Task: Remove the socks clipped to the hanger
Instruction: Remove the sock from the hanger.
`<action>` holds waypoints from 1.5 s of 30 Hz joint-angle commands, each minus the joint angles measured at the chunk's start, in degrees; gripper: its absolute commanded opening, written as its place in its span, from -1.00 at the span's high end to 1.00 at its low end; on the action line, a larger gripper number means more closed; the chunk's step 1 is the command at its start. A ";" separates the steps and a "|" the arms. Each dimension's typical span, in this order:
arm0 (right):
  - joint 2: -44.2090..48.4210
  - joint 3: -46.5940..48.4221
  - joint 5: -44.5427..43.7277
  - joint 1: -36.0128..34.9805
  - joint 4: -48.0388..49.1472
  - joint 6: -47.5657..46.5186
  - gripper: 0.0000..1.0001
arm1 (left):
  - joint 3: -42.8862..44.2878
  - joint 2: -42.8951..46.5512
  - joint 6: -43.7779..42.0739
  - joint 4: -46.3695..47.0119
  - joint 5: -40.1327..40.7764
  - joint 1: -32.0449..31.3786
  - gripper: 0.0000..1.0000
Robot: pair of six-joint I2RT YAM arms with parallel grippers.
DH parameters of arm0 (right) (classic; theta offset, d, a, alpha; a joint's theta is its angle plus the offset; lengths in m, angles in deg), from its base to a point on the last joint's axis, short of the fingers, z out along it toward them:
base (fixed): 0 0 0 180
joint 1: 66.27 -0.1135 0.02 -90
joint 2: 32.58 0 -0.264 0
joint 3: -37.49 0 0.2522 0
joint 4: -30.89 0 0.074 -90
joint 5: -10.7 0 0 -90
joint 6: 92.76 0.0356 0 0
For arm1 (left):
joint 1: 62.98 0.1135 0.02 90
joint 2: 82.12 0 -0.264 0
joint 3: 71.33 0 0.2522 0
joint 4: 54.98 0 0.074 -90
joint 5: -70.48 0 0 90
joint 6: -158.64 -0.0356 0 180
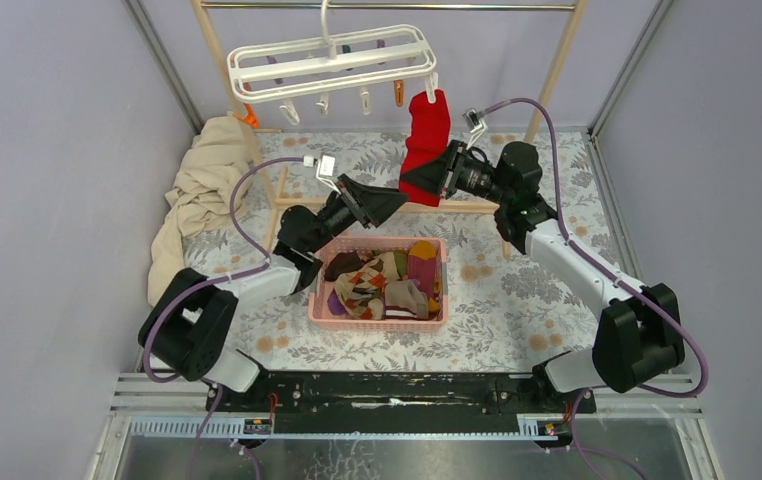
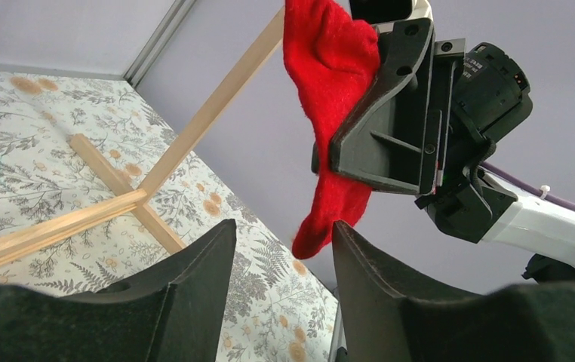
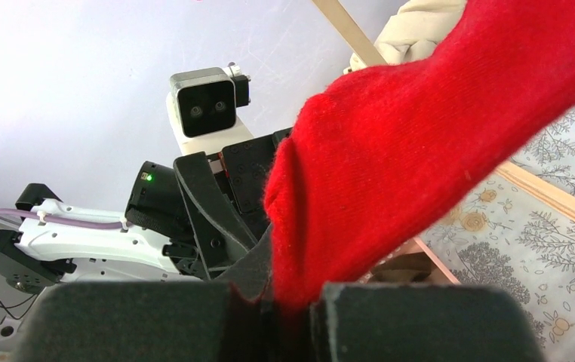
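Note:
A red sock [image 1: 425, 140] hangs from a clip at the right end of the white hanger [image 1: 329, 60]. My right gripper [image 1: 444, 172] is shut on the sock's lower part; the red cloth [image 3: 420, 151] is pinched between its pads. My left gripper [image 1: 385, 203] is open and empty, just left of and below the sock's toe [image 2: 322, 219], which shows between its fingers [image 2: 194, 271] without touching them. Several other socks [image 1: 387, 280] lie in the pink basket [image 1: 319, 312].
The hanger hangs from a metal rail on a wooden-post rack [image 1: 557, 60]. Empty orange and white clips [image 1: 362, 98] dangle under the hanger. A beige cloth [image 1: 202, 190] is heaped at the left. Purple walls close in both sides.

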 commanded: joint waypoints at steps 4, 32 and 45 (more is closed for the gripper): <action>-0.87 -0.65 2.17 -0.52 5.92 1.70 0.93 | 3.33 -2.34 1.68 6.62 -1.99 -0.34 -0.02; 6.63 3.58 -8.93 -0.31 -18.29 -16.96 -0.21 | 3.27 4.21 2.40 -2.81 -5.64 2.60 0.78; 4.32 14.30 -17.48 3.46 -21.79 -24.27 -0.79 | 3.09 9.04 1.41 -9.56 -8.46 5.68 0.74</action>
